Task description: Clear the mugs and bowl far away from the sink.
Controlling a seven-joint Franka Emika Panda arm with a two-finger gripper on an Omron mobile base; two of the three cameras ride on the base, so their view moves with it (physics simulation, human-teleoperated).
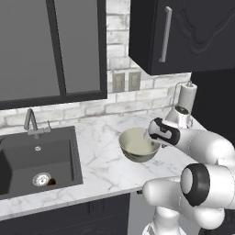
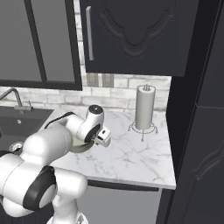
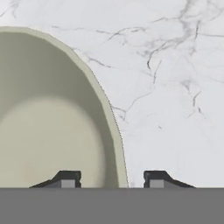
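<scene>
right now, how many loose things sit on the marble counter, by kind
wide olive-beige round bowl: 1
white paper towel roll on a wire stand: 1
total: 2

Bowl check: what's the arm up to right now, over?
Gripper straddling rim of wide round olive-beige bowl, one fingertip inside, one outside. Bowl on white marble counter, right of dark sink. Nothing blocking.

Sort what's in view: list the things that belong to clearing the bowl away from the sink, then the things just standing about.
Job:
- bowl, on the counter, its rim between the hand's fingers
- sink, left of the bowl

Standing about:
- paper towel roll on its stand
- faucet
- wall outlets
- cabinet
</scene>
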